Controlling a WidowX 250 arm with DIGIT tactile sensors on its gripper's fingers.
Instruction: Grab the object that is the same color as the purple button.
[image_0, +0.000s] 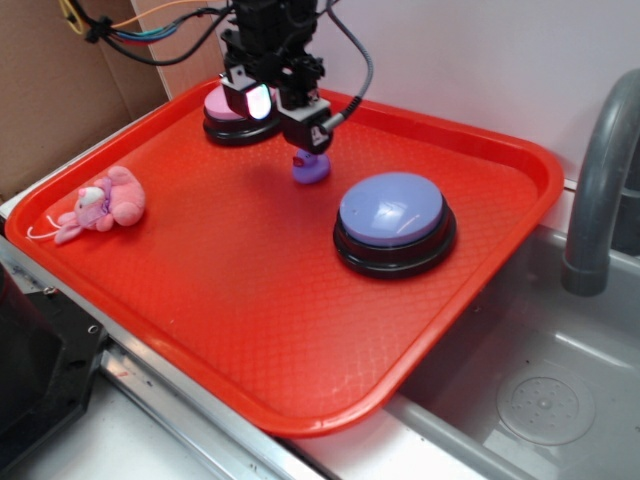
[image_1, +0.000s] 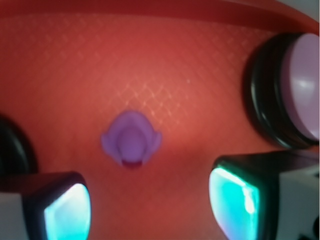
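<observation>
A tiny purple rubber duck (image_0: 311, 168) sits on the red tray (image_0: 200, 300) near its back middle. In the wrist view the duck (image_1: 131, 139) lies just ahead of the jaws, its red beak facing them. My gripper (image_0: 283, 112) hangs over the tray just in front and left of the duck; it is open and empty (image_1: 150, 207), with glowing teal pads (image_1: 67, 212). The large lavender-blue button (image_0: 392, 212) on a black base stands right of the duck.
A pink-topped button (image_0: 232, 110) on a black base stands at the tray's back, also in the wrist view (image_1: 295, 90). A pink plush toy (image_0: 102, 203) lies at the tray's left. A sink (image_0: 540, 400) with a grey faucet (image_0: 600, 180) is at right.
</observation>
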